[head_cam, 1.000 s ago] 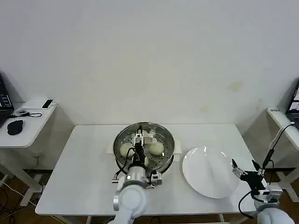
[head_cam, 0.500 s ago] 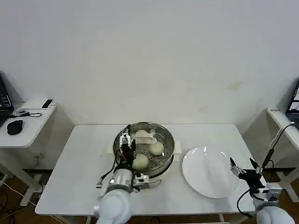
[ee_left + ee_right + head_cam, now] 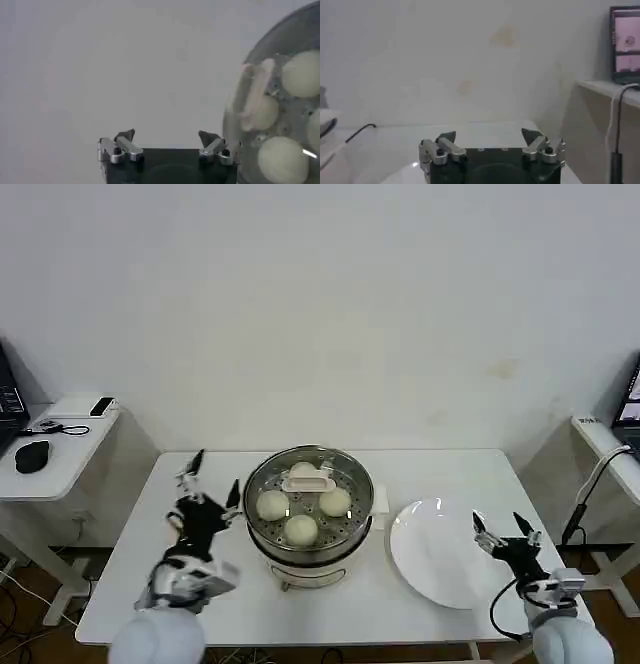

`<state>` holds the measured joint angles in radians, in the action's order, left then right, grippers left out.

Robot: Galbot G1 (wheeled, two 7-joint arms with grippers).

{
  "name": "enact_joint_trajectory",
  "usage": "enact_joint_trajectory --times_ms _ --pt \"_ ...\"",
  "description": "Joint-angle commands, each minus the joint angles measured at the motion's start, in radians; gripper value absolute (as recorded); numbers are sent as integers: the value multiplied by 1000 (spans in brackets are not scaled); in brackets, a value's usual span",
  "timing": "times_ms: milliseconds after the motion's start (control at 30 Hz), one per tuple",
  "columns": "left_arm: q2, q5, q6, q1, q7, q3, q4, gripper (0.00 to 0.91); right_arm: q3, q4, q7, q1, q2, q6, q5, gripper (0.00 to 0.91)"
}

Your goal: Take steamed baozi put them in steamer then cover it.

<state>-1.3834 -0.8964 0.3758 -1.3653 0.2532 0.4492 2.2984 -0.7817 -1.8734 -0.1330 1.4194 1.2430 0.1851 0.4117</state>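
Observation:
The steamer (image 3: 258,484) stands mid-table, a shiny steel pot with a perforated tray. Three steamed baozi lie in it, at the left (image 3: 272,504), right (image 3: 335,501) and front (image 3: 301,529); a further one (image 3: 303,470) sits at the back, partly under a whitish handle-shaped piece (image 3: 308,482). My left gripper (image 3: 215,476) hovers open and empty just left of the pot. The left wrist view has this gripper (image 3: 166,135) over bare table, with the steamer (image 3: 260,45) and baozi (image 3: 282,160) beside it. Open and empty, my right gripper (image 3: 498,524) (image 3: 488,135) hangs at the near right edge of the white plate (image 3: 440,554).
A low side table (image 3: 60,469) to the left carries a black mouse (image 3: 33,454) and a small device. Another side surface (image 3: 600,434) with a cable stands at the right. A monitor (image 3: 625,45) shows in the right wrist view.
My left gripper has come up from over the steamer's glass lid and swung left. The right gripper has shifted slightly left toward the plate.

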Motion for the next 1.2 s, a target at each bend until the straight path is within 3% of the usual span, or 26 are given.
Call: enact_joint_trajectory --times_ms 33,200,467,1200 --pt "6 624 -191 -189 -204 358 -168 907 120 20 24 -32 -9 5 13 907" --pt "-1 727 -201 -226 -199 368 -238 907 163 48 34 -50 -3 -5 20 907" --pt "-28 735 -238 -252 -189 354 -281 907 207 91 51 -64 -2 -18 27 907" --pt "-43 825 -243 -273 -132 357 -242 907 174 120 34 -40 41 -32 -17 907"
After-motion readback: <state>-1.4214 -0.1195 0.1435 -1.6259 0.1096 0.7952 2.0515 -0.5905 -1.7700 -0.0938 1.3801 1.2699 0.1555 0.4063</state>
